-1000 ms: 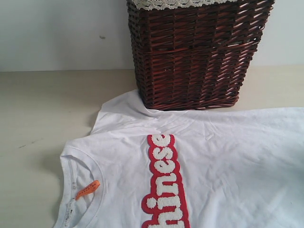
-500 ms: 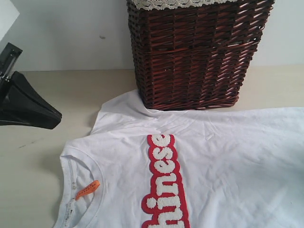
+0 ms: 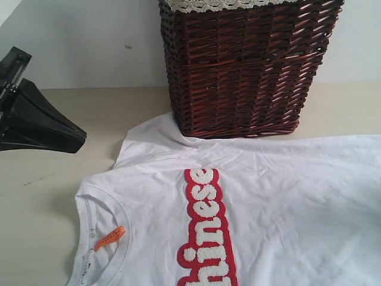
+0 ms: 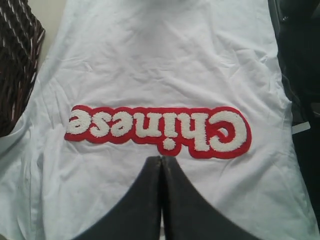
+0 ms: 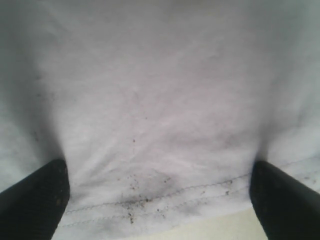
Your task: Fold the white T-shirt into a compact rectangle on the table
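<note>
Exterior view, basket count: one dark brown wicker basket (image 3: 244, 65) is standing at the back of the table (image 3: 47, 161), with one lace trim (image 3: 226, 5) running along its rim.
Exterior view, shirt count: one white T-shirt (image 3: 286, 208) is lying flat on the table in front of the basket, chest up, one sleeve reaching the basket's foot.
Exterior view, markings: one red strip (image 3: 205, 226) with fuzzy white letters is running away from the basket; one orange neck tag (image 3: 109, 238) is sitting inside the collar.
Exterior view, left gripper (image 3: 80, 142): one black wedge is sitting beside the basket, apart from the shirt.

Left wrist view, pincer: the left gripper's two fingers (image 4: 140, 200) are pressing together with nothing between them, pointing at the red strip, which is reading "Chinese".
Left wrist view, basket: one corner is showing, touching the shirt's edge.

Right wrist view, pincer: the right gripper (image 5: 157, 165) is standing spread wide, its two fingers (image 5: 35, 200) flanking the cloth, pinching nothing.
Right wrist view, shirt: one stitched hem (image 5: 165, 197) is lying between the fingers on the table, with many small dark specks (image 5: 137, 185) dotting it.
</note>
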`<action>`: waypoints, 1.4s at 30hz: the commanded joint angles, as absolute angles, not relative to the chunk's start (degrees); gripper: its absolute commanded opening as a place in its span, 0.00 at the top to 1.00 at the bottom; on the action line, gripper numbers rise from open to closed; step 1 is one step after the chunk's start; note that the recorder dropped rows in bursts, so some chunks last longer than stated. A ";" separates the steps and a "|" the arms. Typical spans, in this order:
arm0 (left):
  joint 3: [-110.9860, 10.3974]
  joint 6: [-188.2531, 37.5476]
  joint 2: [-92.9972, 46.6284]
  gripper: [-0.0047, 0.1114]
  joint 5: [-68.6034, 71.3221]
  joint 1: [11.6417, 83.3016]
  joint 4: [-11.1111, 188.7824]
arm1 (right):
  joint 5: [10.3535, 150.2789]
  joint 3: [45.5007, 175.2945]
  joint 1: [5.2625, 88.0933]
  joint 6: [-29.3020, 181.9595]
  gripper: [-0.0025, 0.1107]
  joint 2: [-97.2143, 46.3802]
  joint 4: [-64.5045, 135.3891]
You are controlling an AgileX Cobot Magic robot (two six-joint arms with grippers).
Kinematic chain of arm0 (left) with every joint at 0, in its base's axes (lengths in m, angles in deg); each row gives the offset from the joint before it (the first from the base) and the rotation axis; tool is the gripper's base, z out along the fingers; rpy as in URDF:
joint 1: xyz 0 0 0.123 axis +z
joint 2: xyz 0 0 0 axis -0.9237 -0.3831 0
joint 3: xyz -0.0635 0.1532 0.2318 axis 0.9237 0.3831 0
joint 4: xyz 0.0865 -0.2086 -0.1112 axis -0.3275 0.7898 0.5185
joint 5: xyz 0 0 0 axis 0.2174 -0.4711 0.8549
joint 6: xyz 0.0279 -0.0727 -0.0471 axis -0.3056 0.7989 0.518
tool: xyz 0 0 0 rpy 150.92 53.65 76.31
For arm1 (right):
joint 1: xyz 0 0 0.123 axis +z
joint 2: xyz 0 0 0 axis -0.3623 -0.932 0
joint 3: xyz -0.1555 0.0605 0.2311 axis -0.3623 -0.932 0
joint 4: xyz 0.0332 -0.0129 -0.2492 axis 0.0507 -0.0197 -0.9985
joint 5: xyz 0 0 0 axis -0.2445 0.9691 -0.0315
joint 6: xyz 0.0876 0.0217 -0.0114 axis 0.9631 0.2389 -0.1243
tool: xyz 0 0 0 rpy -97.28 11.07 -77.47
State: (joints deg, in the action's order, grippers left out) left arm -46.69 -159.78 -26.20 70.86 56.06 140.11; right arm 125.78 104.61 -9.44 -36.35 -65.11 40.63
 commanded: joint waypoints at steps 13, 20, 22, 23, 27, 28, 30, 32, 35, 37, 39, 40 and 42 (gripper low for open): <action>-39.12 -149.16 -33.18 0.40 66.97 56.03 123.01 | 125.38 103.29 -9.82 -36.74 0.15 -66.43 38.49; -37.93 -154.80 -36.69 0.40 58.16 56.03 123.44 | 125.38 103.29 -9.82 -36.74 0.15 -66.43 38.49; -37.93 -161.39 -37.49 0.39 57.17 55.75 126.31 | 125.38 103.29 -9.82 -36.74 0.15 -66.43 38.49; -37.93 -164.12 -37.86 0.38 56.41 55.10 126.99 | 125.38 103.29 -9.82 -36.74 0.15 -66.43 38.49; -37.93 -177.11 -40.10 0.30 49.35 51.30 127.03 | 125.38 103.29 -9.82 -36.74 0.15 -66.43 38.34; -37.93 -178.39 -40.92 0.29 47.28 50.25 126.72 | 125.38 103.29 -9.82 -36.74 0.15 -66.43 38.34; -37.93 -175.60 -42.36 0.29 46.27 48.65 125.31 | 125.38 103.29 -9.82 -36.74 0.15 -66.43 38.34; -37.93 -171.08 -44.23 0.29 47.13 47.53 124.64 | 125.38 103.29 -9.82 -36.74 0.15 -66.43 38.34; -37.93 -168.56 -49.89 0.29 47.37 46.29 123.59 | 125.38 103.29 -9.82 -36.74 0.15 -66.43 38.34; -37.93 -162.12 -52.38 0.29 46.05 46.29 119.67 | 125.38 103.29 -9.82 -36.74 0.15 -66.43 38.34; -37.93 -160.37 -54.55 0.29 42.26 46.29 116.98 | 125.38 103.29 -9.82 -36.74 0.15 -66.43 38.59; -37.93 -159.47 -55.54 0.29 38.62 46.29 117.15 | 125.38 103.29 -9.82 -36.74 0.15 -66.43 38.59; -37.93 -159.37 -56.40 0.29 37.38 46.29 118.11 | 125.38 103.29 -9.82 -36.74 0.15 -66.43 38.59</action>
State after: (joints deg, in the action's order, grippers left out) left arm -38.12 -160.43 -55.79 39.07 46.59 117.71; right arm 125.78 104.61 -9.44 -36.35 -65.11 40.63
